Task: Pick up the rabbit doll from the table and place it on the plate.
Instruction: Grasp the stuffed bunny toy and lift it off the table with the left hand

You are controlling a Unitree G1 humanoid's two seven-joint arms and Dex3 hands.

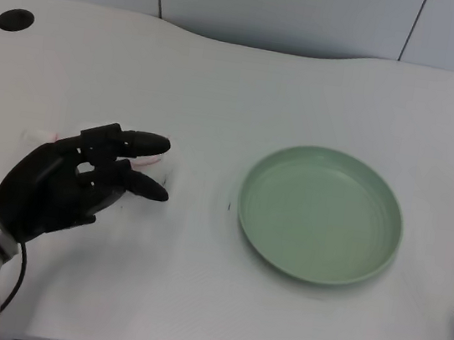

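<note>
At far left our left robot hand [68, 186] lies over what seems to be the rabbit doll [149, 160], pale pink and mostly hidden beneath its fingers, grip unclear, while the empty green plate [320, 213] waits rightward across the bench [221, 93].

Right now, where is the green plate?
In the head view the green plate sits right of centre on the white table, apart from the left robot hand.

1 head view, high behind the table [224, 68], angled down and forward, moderately close, no 2nd view
</note>
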